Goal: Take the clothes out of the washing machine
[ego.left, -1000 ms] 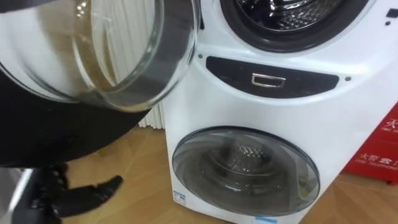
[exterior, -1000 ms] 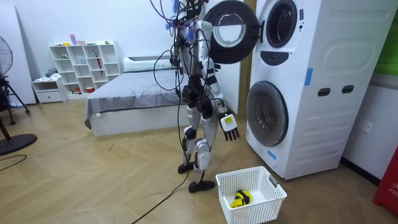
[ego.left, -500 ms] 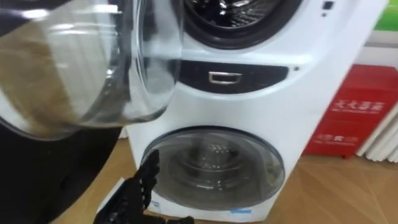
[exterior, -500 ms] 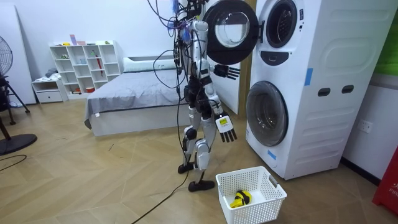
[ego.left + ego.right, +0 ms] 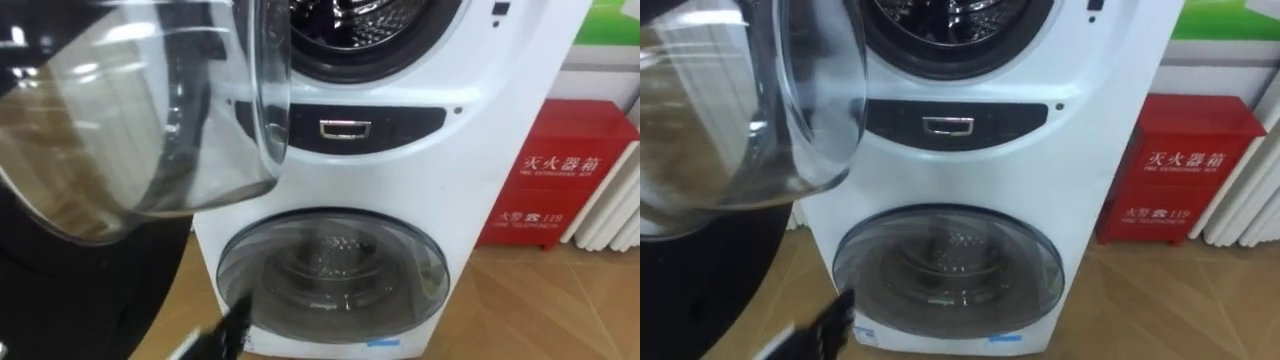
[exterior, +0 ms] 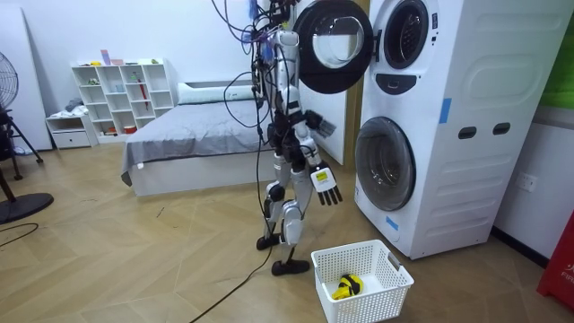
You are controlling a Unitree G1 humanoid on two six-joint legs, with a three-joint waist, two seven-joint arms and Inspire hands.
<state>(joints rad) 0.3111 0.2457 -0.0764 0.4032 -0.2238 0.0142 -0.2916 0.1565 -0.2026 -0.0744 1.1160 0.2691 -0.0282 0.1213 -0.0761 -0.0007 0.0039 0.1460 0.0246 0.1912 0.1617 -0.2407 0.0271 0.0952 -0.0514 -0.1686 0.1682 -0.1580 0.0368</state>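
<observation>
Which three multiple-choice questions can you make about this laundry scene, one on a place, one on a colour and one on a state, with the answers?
1. Where stands the white slatted plastic basket? A on the wooden floor; B on top of the white stacked washing machines; C inside the upper drum.
2. Which colour has the box right of the machines? A blue; B red; C grey.
3. How is the upper round glass door? A shut; B removed; C swung open.
Answers: 1 A, it sits on the floor by the robot's feet; 2 B, its front is red; 3 C, it hangs open while the lower round door is closed.
</observation>
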